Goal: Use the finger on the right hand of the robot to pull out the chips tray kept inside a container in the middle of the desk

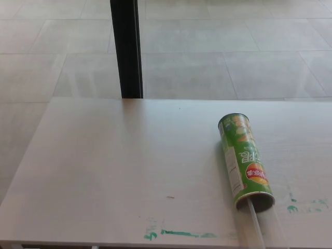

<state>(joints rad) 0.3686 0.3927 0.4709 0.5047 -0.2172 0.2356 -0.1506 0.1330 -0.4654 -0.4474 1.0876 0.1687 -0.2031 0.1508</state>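
Observation:
A green chips can (244, 160) lies on its side on the white desk (119, 166), right of the middle, its open mouth (257, 200) facing the near edge. A clear plastic tray (259, 228) sticks out of the mouth and reaches toward the desk's front edge. Neither of my hands shows in the head view.
A black post (126, 49) stands behind the desk's far edge, left of centre. Green paint marks (179, 234) run along the near edge and right of the can (306, 206). Tiled floor lies beyond the desk.

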